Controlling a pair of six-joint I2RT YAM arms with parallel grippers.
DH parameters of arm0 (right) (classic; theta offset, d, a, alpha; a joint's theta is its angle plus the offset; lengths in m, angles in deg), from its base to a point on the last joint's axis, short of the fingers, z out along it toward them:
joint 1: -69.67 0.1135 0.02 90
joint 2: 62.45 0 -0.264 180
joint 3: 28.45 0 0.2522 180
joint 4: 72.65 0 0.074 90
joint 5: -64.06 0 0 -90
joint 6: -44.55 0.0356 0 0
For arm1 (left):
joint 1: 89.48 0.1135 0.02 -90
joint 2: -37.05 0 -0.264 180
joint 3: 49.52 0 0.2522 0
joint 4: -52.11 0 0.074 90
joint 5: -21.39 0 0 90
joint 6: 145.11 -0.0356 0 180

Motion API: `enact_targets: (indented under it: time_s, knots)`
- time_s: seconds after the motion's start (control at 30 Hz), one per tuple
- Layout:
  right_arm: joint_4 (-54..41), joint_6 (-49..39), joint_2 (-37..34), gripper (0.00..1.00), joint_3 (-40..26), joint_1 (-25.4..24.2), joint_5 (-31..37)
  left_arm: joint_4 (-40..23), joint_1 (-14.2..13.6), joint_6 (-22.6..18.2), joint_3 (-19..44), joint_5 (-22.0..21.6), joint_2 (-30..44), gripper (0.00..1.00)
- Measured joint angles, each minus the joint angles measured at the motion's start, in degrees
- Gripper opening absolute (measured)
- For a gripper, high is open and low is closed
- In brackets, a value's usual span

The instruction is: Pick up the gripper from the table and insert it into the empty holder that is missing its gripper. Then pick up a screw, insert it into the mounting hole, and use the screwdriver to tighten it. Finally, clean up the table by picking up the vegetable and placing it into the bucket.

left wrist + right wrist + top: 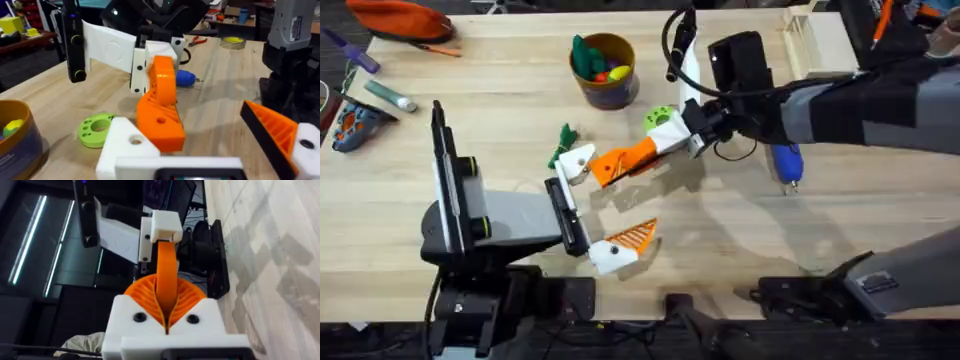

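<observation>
My right gripper is clamped on the gripper, its long axis running straight ahead of my fingers into the holder on my left gripper, whose fingers stand apart.

Orange gripper between closed fingers

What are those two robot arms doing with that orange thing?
The right gripper is shut on the orange gripper and holds it against the bare white holder on the left gripper, which is open. The screwdriver and the vegetable lie on the table, and the vegetable is not yet in the bucket.
</observation>
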Motion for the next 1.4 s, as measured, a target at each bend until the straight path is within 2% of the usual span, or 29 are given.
enact_targets:
  time_s: [1.4]
  knots:
    - [2.9, 2.8, -0.1, 0.01, 0.0, 0.0, 0.2, 0.0, 0.0, 0.0, 0.0, 0.0, 0.0, 0.985]
